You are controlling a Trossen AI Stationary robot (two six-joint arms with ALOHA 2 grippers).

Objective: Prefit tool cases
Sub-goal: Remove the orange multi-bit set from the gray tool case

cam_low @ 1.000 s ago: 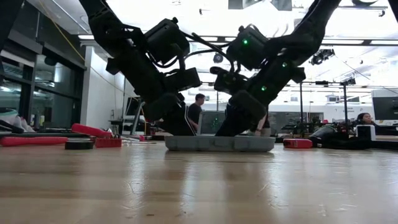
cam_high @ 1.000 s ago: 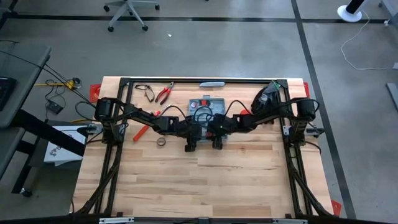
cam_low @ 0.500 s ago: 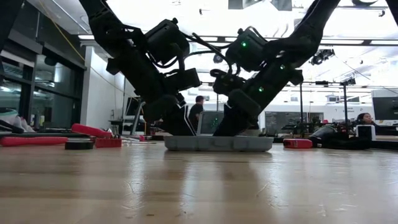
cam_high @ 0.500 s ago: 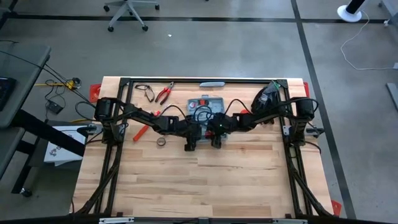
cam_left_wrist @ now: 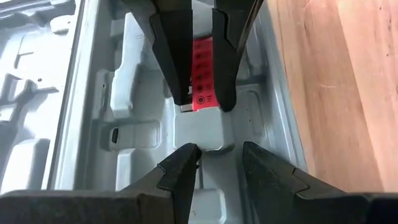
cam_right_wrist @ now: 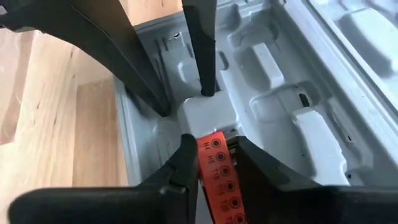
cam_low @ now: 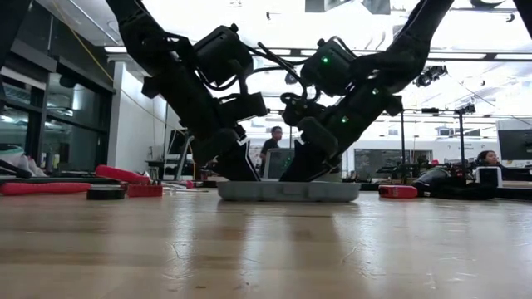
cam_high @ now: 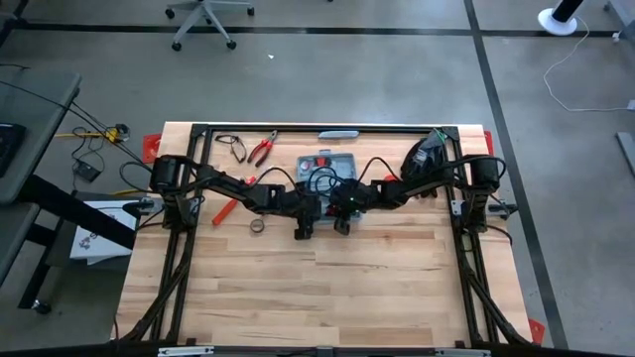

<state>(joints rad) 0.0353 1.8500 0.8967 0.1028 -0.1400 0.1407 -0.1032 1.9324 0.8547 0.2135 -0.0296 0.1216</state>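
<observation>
The right gripper (cam_right_wrist: 211,158) has closed on a red strip (cam_right_wrist: 219,169) over the open case (cam_left_wrist: 124,124), left gripper (cam_left_wrist: 217,165) open alongside; a skewed strip could jam.

Grey case (cam_left_wrist: 124,93), red dotted strip (cam_right_wrist: 219,163)

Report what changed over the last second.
The right gripper slid a little toward the left gripper over the open tool case and closed its fingers on the red perforated strip. The left gripper and the loose tools stayed put; the case shifted slightly to the left.
</observation>
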